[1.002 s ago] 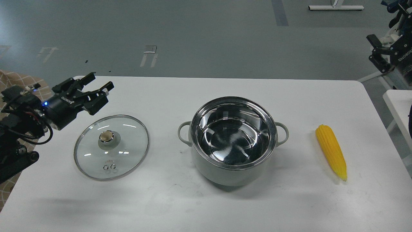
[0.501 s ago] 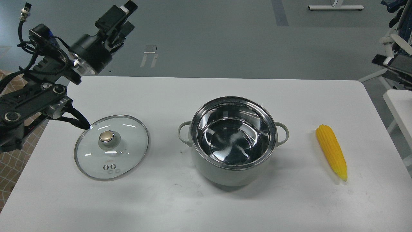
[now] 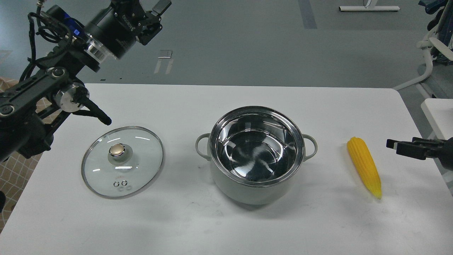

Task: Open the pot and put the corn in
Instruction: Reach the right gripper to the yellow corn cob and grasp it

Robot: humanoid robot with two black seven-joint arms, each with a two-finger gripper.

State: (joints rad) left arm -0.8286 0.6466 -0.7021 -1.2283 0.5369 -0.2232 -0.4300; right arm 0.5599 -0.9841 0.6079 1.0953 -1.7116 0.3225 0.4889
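The pale grey-green pot point(image 3: 247, 193) stands open in the middle of the white table, its shiny steel inside empty. The yellow corn point(image 3: 364, 166) lies on the table to the right of the pot, tip toward me. My left gripper point(image 3: 155, 16) is raised high at the top left, far above the table, open and empty, partly cut by the top edge. My right gripper point(image 3: 393, 145) comes in from the right edge, just right of the corn and apart from it; its fingers are open, one partly behind the other.
The round glass lid point(image 3: 141, 166) with its gold knob point(image 3: 116, 149) lies flat on the table left of the pot. The table point(image 3: 226, 95) ends close behind the pot. A second white table edge point(image 3: 437, 113) is at the far right.
My left arm has swung up from beside the lid to the top left. My right gripper has come down from the top right, next to the corn. Pot, lid and corn have not moved.
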